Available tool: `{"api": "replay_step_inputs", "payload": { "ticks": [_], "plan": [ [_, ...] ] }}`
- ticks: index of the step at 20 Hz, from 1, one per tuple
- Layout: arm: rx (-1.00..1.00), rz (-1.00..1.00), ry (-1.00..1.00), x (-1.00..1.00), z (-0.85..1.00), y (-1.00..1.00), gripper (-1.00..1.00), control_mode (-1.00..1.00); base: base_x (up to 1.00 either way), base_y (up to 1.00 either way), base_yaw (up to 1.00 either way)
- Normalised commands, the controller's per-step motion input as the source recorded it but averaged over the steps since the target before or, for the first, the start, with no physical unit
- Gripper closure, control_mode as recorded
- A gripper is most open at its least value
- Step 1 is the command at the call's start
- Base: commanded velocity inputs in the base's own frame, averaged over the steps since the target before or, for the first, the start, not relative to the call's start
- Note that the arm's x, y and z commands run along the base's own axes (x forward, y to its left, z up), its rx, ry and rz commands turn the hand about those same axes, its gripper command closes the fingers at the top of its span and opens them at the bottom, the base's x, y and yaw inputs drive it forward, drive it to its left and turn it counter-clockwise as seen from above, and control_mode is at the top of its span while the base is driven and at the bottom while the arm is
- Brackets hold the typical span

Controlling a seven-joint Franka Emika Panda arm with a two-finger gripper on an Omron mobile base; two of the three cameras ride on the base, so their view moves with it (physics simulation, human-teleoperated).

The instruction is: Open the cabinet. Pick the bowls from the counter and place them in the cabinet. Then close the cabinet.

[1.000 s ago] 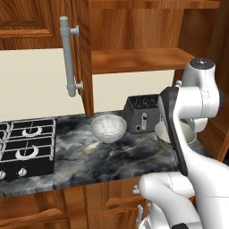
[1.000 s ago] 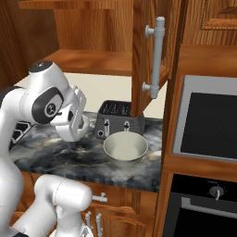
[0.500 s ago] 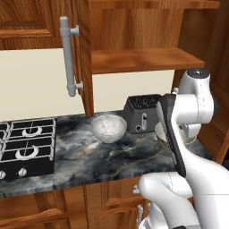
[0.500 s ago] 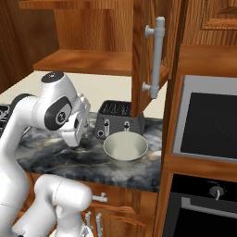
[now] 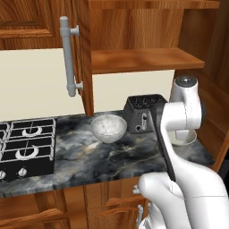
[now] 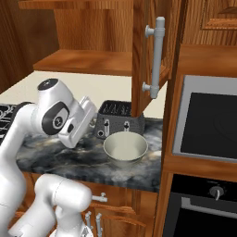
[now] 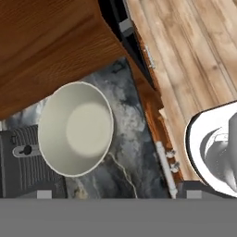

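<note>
With the cabinet (image 5: 134,58) open and the gripper (image 7: 115,195) spread wide above the cream bowl (image 7: 75,128) on the counter (image 5: 112,156) right of the toaster (image 5: 143,112), one rim wall is best straddled.

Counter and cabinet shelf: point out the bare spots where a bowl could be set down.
The cabinet shelf is bare along its whole length. On the counter, the front strip between the hob and the arm is free. Crowded: the back right, where the speckled bowl, toaster and cream bowl cluster.
</note>
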Motion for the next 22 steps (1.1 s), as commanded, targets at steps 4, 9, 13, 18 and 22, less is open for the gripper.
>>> {"api": "replay_step_inputs", "payload": {
  "ticks": [4,9,13,18,22],
  "plan": [
    [0.01,-0.31,-0.02,0.07,-0.08,0.00,-1.00,-1.00,0.00,0.00,0.00],
    [0.07,-0.09,-0.08,0.00,-0.15,0.00,-1.00,-1.00,0.00,0.00,0.00],
    [0.00,0.00,-0.02,0.05,-0.14,0.00,-1.00,-1.00,0.00,0.00,0.00],
    [0.00,-0.03,-0.02,0.06,-0.18,0.00,-1.00,-1.00,0.00,0.00,0.00],
    [0.00,-0.10,0.00,0.16,-0.28,0.00,-1.00,-1.00,0.00,0.00,0.00]
  ]
}}
